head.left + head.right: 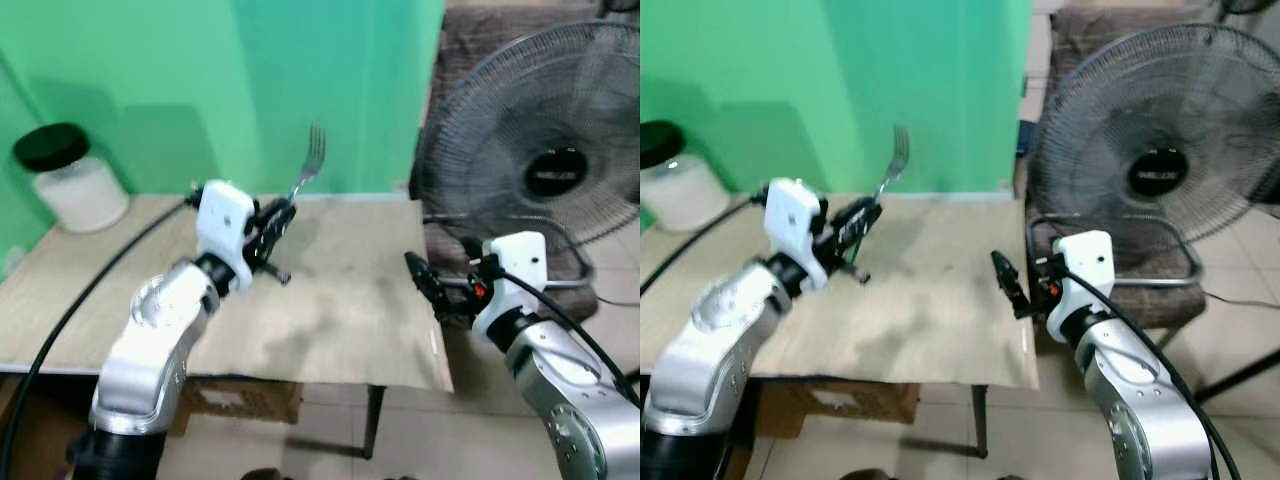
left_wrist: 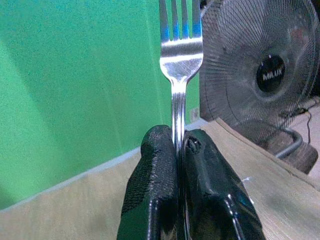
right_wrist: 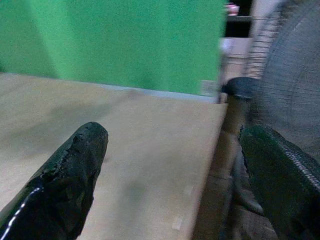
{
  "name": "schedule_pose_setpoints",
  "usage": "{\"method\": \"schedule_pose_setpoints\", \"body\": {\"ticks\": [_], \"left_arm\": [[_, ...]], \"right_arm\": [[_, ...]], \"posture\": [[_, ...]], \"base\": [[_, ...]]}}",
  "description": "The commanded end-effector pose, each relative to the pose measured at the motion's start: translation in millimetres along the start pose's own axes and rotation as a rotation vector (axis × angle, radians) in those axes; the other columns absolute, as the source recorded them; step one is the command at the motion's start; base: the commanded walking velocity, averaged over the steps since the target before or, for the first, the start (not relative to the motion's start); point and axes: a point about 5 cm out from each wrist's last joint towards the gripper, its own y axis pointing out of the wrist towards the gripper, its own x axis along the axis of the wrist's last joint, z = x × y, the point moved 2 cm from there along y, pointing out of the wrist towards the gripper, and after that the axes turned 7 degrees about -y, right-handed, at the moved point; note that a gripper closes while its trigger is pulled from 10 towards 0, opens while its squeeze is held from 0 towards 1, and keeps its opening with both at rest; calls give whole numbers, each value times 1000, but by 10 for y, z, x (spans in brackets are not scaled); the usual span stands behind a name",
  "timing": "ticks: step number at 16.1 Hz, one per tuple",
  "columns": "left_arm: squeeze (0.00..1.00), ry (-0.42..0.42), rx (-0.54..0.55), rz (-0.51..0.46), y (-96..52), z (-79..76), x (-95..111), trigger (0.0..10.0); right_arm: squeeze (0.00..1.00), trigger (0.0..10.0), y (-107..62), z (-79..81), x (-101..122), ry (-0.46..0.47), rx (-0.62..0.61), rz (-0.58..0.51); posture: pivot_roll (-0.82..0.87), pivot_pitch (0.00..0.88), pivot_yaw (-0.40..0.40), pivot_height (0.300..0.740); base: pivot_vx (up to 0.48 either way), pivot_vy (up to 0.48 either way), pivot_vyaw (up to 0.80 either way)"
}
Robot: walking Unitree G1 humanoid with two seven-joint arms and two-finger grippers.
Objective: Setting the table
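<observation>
Fork (image 1: 312,160) upright in raised left gripper (image 1: 276,222)

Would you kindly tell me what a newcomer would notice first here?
The left pincer holds a silver fork by its handle, tines up, above the wooden table. The open right pincer hovers at the table's right edge, before a large fan.

Head stereo pair looking down at table (image 1: 350,320), wrist cameras close along fingers
</observation>
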Motion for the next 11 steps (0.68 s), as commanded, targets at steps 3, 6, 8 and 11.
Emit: {"method": "schedule_pose_setpoints", "body": {"ticks": [3,6,8,11], "left_arm": [[0,29,70,-16,-6,-51,9,10000],[0,47,139,9,17,-16,-62,10000],[0,60,160,14,21,8,-78,10000],[0,61,221,-5,-57,35,-50,10000]], "right_arm": [[0,10000,-5,-144,53,5,-124,-23],[0,10000,-15,-171,69,-5,-154,-11],[0,10000,-25,-161,75,-8,-147,-12],[0,10000,-53,-261,44,27,-226,-6]], "posture": [[53,0,59,740],[36,0,61,740],[33,0,55,740],[67,0,36,740]], "base": [[0,0,-785],[0,0,-781],[0,0,-781],[0,0,-781]]}}
